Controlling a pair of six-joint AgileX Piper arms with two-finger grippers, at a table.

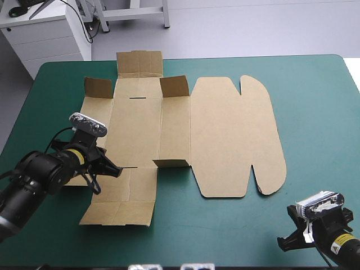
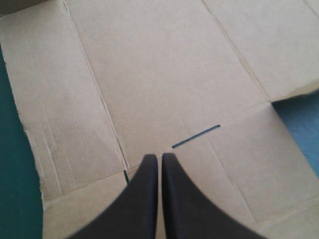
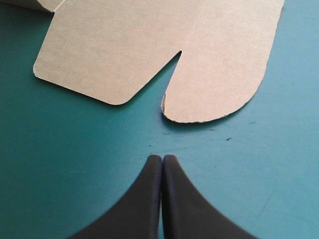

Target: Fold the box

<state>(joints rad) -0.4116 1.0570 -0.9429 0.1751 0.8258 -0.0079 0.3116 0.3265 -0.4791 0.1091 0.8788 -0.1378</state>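
Observation:
The brown box (image 1: 225, 135) lies as a cut sheet, mostly flat, across the middle of the teal-green cover. Two small flaps (image 1: 174, 87) stand up at its far side and one short flap (image 1: 170, 163) at its near side. My left gripper (image 1: 115, 169) is shut and hovers over the sheet's near-left panels, its tip (image 2: 160, 157) just short of a narrow slot (image 2: 196, 136). Nothing is between its fingers. My right gripper (image 1: 289, 242) is shut over bare cover near the table's front right corner. Its tip (image 3: 162, 158) points at the lid's rounded tab (image 3: 214, 94), a short way ahead.
Bare teal-green cover (image 1: 315, 101) runs along the right side and the near edge. The far flap of the sheet (image 1: 139, 63) reaches close to the table's far edge. A white cabinet (image 1: 45, 39) stands beyond the far left corner.

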